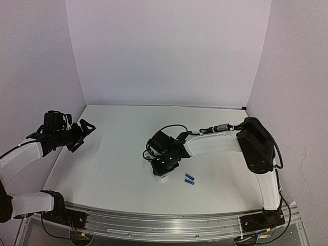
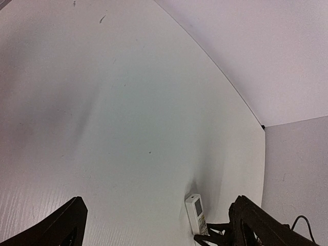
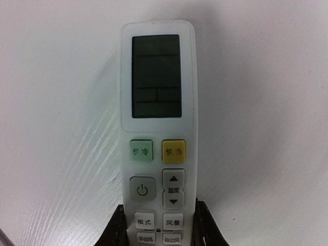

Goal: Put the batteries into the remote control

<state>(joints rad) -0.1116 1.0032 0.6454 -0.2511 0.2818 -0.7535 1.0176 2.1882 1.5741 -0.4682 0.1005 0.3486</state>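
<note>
Clamping the slim white rectangular plastic remote control [image 3: 156, 128] around its middle, my right gripper [image 3: 160, 228] sets a black finger [image 3: 119, 228] against each long edge, beside the lower rows of buttons. The remote lies flat on the white table [image 1: 113, 169], near its middle, with display and buttons upward. I judge the battery bay is underneath and this grasp is for turning it over. To do that well I should squeeze only the side edges, stay square to the body so it cannot twist out, and lift clear of the table before rolling. I must also mind the small blue cylindrical batteries [image 1: 189, 179] lying just beside this gripper. My left gripper [image 1: 82, 136] hangs released, jaws wide, well apart at the table's left side. I count one remote, two batteries lying side by side, and two grippers.
</note>
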